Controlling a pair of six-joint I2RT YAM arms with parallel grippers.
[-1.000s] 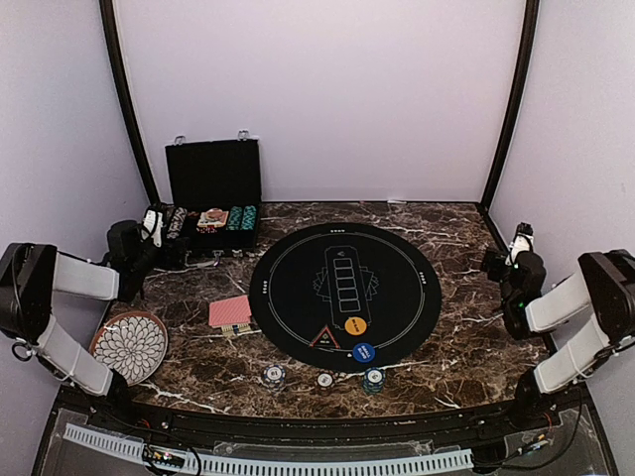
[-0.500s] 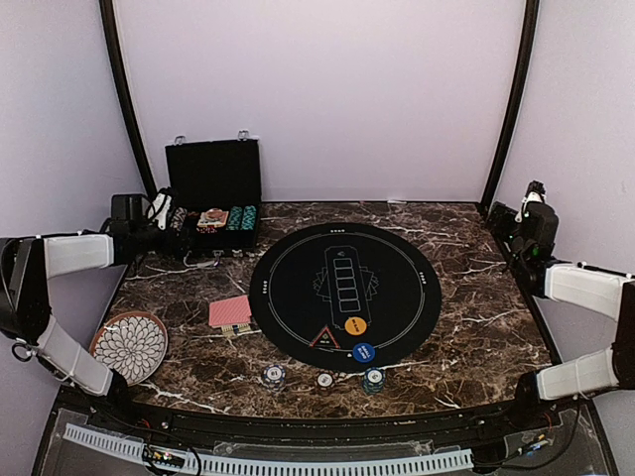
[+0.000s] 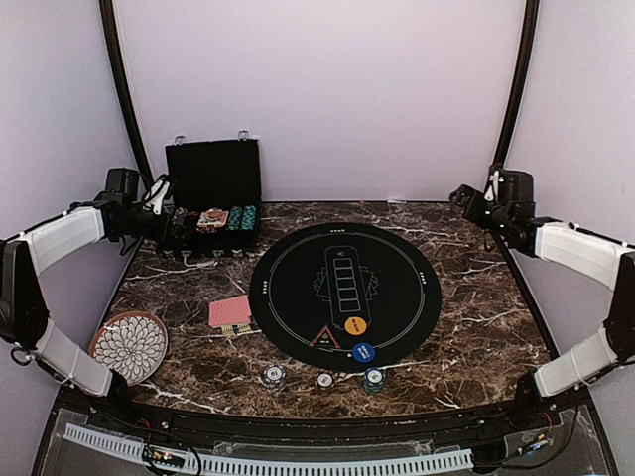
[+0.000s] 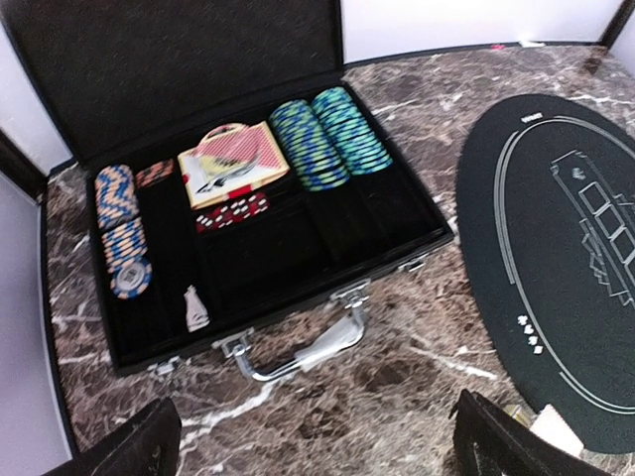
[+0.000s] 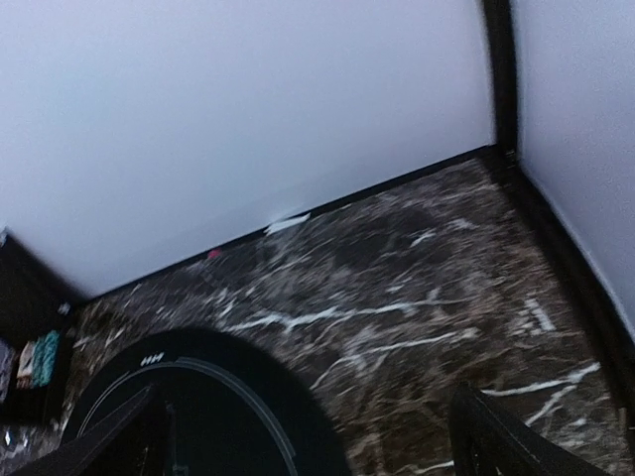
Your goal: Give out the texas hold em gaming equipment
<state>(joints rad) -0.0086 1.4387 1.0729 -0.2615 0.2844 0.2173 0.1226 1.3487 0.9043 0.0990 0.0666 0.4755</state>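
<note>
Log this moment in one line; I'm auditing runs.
left pincer: open, over case | right pincer: open, empty | mat: two buttons

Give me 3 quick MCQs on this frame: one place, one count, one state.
1. Where is the red card stack?
A. just left of the round black mat
B. on the flower plate
C. at the mat's far right edge

2. How many chip stacks sit on the table near the mat's front edge?
A. one
B. three
C. five

3. How is the black case?
A. lid shut
B. lid open, chips and cards inside
C. lid open, empty

Answers:
1 A, the cards lie on the marble beside the mat's left edge.
2 B, three stacks in a row.
3 B, the left wrist view shows rows of chips and a card box.
</note>
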